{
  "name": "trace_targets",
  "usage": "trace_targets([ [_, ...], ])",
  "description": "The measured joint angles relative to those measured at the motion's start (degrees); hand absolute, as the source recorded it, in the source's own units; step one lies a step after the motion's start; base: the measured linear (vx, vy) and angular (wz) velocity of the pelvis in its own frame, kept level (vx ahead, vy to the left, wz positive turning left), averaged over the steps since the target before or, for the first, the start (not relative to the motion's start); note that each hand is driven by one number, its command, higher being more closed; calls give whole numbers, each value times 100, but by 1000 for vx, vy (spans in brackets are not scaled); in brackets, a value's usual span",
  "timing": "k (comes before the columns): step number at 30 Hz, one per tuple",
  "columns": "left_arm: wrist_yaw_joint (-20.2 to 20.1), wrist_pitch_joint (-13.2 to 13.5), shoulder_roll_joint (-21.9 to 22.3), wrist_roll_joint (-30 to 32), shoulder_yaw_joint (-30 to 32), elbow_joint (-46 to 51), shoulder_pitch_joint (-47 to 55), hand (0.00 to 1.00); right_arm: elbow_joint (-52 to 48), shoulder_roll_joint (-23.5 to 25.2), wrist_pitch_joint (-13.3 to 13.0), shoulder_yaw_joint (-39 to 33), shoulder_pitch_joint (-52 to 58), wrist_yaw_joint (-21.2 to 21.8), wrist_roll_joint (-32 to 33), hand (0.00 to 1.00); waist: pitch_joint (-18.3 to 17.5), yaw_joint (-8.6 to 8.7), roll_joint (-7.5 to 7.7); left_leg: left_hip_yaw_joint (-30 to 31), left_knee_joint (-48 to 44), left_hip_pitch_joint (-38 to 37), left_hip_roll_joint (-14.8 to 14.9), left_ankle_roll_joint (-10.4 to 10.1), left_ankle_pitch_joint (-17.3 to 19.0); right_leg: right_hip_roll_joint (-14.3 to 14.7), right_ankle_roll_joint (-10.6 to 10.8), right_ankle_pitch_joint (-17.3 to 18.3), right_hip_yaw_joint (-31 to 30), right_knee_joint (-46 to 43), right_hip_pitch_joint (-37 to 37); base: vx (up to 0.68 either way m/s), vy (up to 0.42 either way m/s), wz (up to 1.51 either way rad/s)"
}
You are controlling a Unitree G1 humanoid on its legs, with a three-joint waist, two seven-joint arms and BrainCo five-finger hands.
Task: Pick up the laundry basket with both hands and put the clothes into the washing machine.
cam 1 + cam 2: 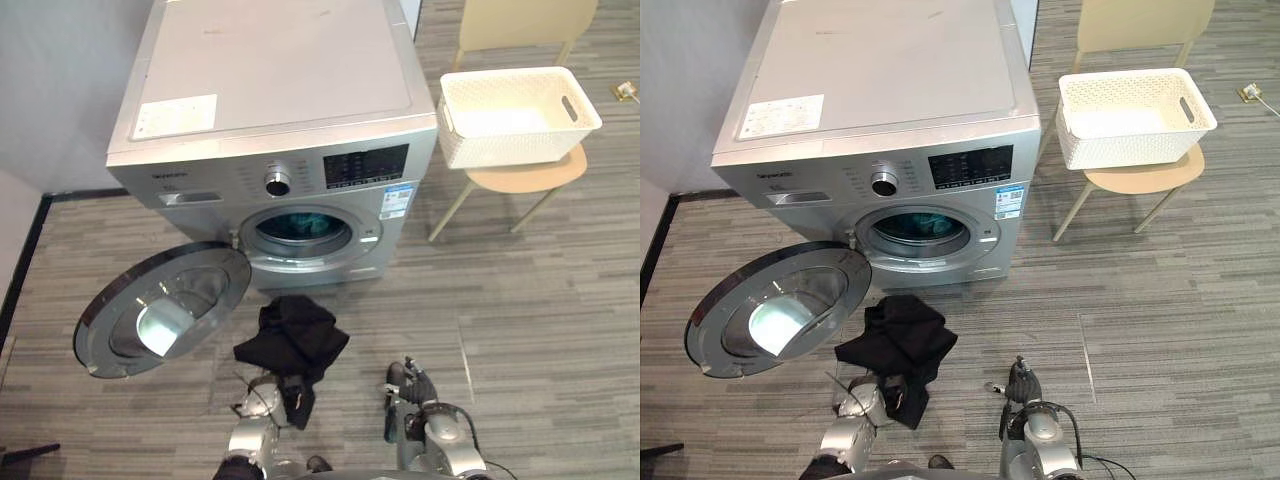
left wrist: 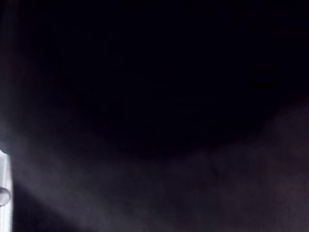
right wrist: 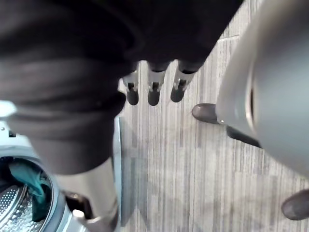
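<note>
A: Where is the laundry basket [image 1: 500,150]?

B: The white basket sits on the seat of a pale wooden chair [image 1: 530,172], to the right of the washing machine [image 1: 270,90] and well apart from both arms.

A: And the clothes?

B: A black garment [image 1: 295,335] is bunched in front of the machine, just below the drum opening. Its lower end drapes over the left robot hand [image 1: 258,398]. A teal garment [image 1: 300,225] lies inside the drum.

A: Is the left robot hand clamped on the black cloth?

B: Yes. The cloth covers most of it, and its own wrist view is dark fabric.

A: What about the right one?

B: The right robot hand [image 1: 408,390] is low over the floor [image 1: 540,320], to the right of the black garment and apart from it. In its wrist view the fingers [image 3: 152,92] are straight and side by side, with bare floorboards past their tips.

A: How does the machine's door [image 1: 165,310] stand?

B: Swung wide to the left, its inner glass facing the robot.
</note>
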State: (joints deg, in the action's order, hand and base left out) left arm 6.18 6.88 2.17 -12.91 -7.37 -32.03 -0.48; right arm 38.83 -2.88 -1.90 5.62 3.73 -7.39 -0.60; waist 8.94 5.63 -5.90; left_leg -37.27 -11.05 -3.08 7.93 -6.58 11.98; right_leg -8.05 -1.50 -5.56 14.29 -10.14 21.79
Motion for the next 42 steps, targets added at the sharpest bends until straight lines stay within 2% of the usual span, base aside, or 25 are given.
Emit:
trace_targets([
  [2,16,-3,28,-3,19,-165,-48,100,-19,-75,-2,0,82,-8,12,0,23,-24,121,147,-476,80,73,-5,3,-106,114,243,119,-163,-74,3,-58,31],
  [4,50,-5,23,-173,116,-222,99,100,-76,-101,-8,66,112,8,28,0,87,-25,125,273,-1484,346,396,-4,3,-133,137,425,164,-231,-253,19,-100,12],
  [5,68,-13,20,-397,192,-226,264,100,-146,-232,-20,216,127,27,27,0,165,-49,-14,553,-2588,682,877,169,-99,13,104,568,248,-292,-447,52,-105,-6],
  [6,90,-18,11,-488,214,-228,295,100,-151,-284,-32,277,125,35,28,0,195,-71,-56,701,-3028,845,1041,392,-238,75,85,622,274,-313,-524,90,-151,-14],
  [7,156,-22,-11,-594,280,-228,286,100,-147,-377,-43,422,128,82,29,0,250,-135,-62,1098,-3726,1180,1193,718,-740,142,40,754,267,-371,-632,78,-114,-10],
  [8,168,-21,-12,-657,315,-228,264,100,-148,-419,-46,497,132,120,34,0,266,-151,-48,1341,-3972,1352,1216,660,-1081,163,-13,798,257,-381,-680,127,-108,-10],
  [9,209,-12,-93,-731,336,-232,151,100,-152,-446,-77,621,148,197,79,0,355,-193,77,1741,-4386,1721,1215,433,-1522,127,-137,894,162,-352,-754,146,-67,-5],
  [10,277,-2,-125,-799,313,-234,-37,100,-146,-464,-112,618,126,251,109,0,415,-204,102,1899,-4623,2043,1213,419,-958,117,-194,937,145,-355,-738,177,-71,-3],
  [12,344,23,-135,-901,293,-237,-457,100,-117,-442,-175,623,20,262,147,0,632,-200,204,1829,-4279,2355,1209,317,-423,92,-208,953,112,-348,-738,128,-53,-6],
  [13,441,65,-140,-921,289,-237,-802,100,-60,-431,-195,631,-118,256,245,0,854,-195,289,1648,-3460,2395,1171,284,-348,62,-207,953,94,-369,-726,73,4,-13],
  [14,478,90,-142,-927,287,-238,-993,100,-10,-437,-211,633,-210,251,279,0,952,-170,324,1571,-2926,2406,1094,258,-365,31,-197,946,91,-404,-671,29,51,-17],
  [15,554,141,-142,-968,262,-239,-1378,100,135,-467,-222,648,-418,215,356,0,1014,-154,357,1359,-1574,2439,860,16,-605,-50,-117,942,22,-633,-302,15,83,-31],
  [16,643,225,-88,-1077,244,-257,-1772,100,151,-575,-222,700,-625,169,543,0,1211,-145,259,1169,-718,2461,800,-76,-1286,5,12,1025,-115,-932,43,-6,131,-46],
  [17,668,263,-45,-1133,255,-303,-2015,100,128,-599,-224,705,-780,133,608,0,1370,-149,257,1129,-611,2448,786,344,-1199,2,94,1092,-215,-1191,224,0,168,-38],
  [18,731,241,-79,-1258,256,-472,-2618,100,-20,-531,-223,710,-1059,9,837,0,1683,-130,464,936,-683,2608,609,377,-1250,-252,222,1176,-389,-1652,656,-53,157,-12],
  [19,838,260,-46,-1411,265,-456,-3075,100,-291,-432,-265,724,-1207,-51,1017,0,1863,-127,497,895,-988,2980,585,542,-1109,-340,296,1230,-472,-1906,1050,-62,111,6],
  [22,1013,339,-35,-1607,336,-421,-3762,100,-704,-79,-378,945,-1591,-167,1304,0,2132,-131,447,916,-1868,3821,859,669,-716,-381,355,1288,-535,-2329,1762,-71,99,-8],
  [24,1114,365,8,-1624,468,-354,-4255,100,-1174,250,-494,1108,-1831,-264,1497,0,2187,-169,468,953,-2549,4655,1065,758,-418,-386,383,1414,-648,-2836,2577,-39,56,-6],
  [27,1173,366,79,-1812,741,-115,-4725,100,-1618,485,-680,1127,-1976,-272,1646,0,2194,-174,471,990,-3026,5499,1182,892,-268,-413,439,1465,-717,-3228,3416,-10,36,5],
  [32,1210,409,2,-2021,988,310,-5060,100,-1997,408,-789,1104,-1826,-268,1699,0,2235,-169,493,1058,-3439,6250,1358,930,-157,-391,446,1471,-749,-3504,4097,2,6,0],
  [36,1421,459,-444,-2131,1238,336,-5834,100,-2697,417,-1046,1116,-1342,-216,1913,0,2257,-129,537,1068,-3815,6847,1589,954,-31,-304,438,1501,-782,-3750,4672,-15,-2,-10],
  [37,1481,463,-740,-2149,1313,337,-6237,100,-2864,404,-1139,1115,-1134,-186,1983,0,2266,-71,553,1081,-3934,7057,1656,957,13,-291,424,1529,-774,-3825,4877,-33,-1,-7],
  [39,1549,463,-1137,-2174,1449,336,-6724,100,-2997,425,-1139,1129,-1010,-114,2038,0,2301,4,624,1077,-4021,7215,1747,965,25,-262,412,1531,-749,-3879,5026,-30,-6,-10],
  [42,1667,463,-1567,-2196,1458,335,-7395,100,-3125,419,-1192,1113,-900,9,2033,0,2301,9,631,1086,-4111,7326,1872,970,23,-210,360,1498,-681,-3898,5083,-7,-8,-8],
])
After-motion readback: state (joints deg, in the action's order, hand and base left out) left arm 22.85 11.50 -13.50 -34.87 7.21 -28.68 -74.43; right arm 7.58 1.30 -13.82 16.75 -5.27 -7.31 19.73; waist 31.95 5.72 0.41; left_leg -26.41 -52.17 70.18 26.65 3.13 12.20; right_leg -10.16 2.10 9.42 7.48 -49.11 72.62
